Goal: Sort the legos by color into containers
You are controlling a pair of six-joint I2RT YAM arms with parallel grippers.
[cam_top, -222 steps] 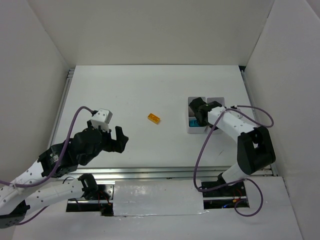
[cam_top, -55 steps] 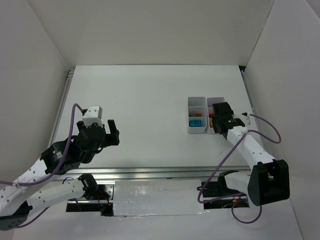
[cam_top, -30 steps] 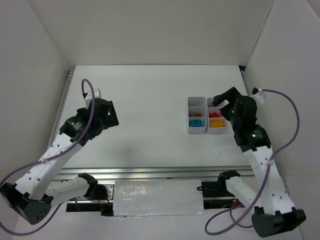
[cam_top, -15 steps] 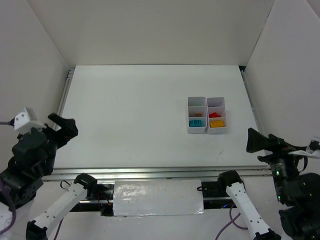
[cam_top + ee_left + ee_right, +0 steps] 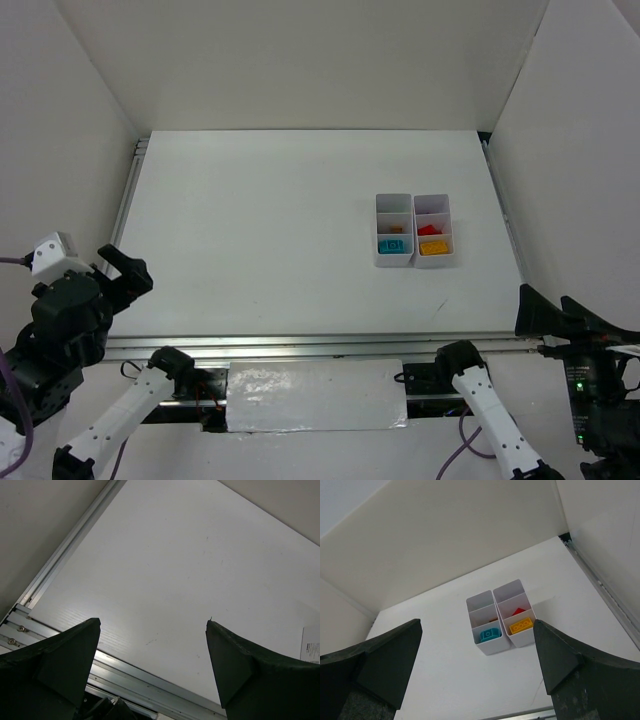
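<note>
Right of centre in the top view: containers (image 5: 413, 262) hold the legos, with teal brick (image 5: 391, 245), yellow brick (image 5: 433, 248), red brick (image 5: 430, 230) and orange brick (image 5: 396, 229) in separate cells | counter (image 5: 260, 220): no loose brick seen | left arm (image 5: 65, 320), right arm (image 5: 590, 370) at lower corners, jaws wide, empty | sorting looks done: park arms high, clear of tray.

The white plastic six-compartment tray (image 5: 395, 262) shows a teal studded brick (image 5: 391, 245), a yellow-orange studded brick (image 5: 433, 248), a red brick (image 5: 430, 230) and a small orange brick (image 5: 396, 229). The flat tabletop (image 5: 260, 220) is plain white.

left gripper (image 5: 152, 625) with jaws spread wide, nothing between them, right gripper (image 5: 477, 624) likewise spread and empty, arms raised apart
</note>
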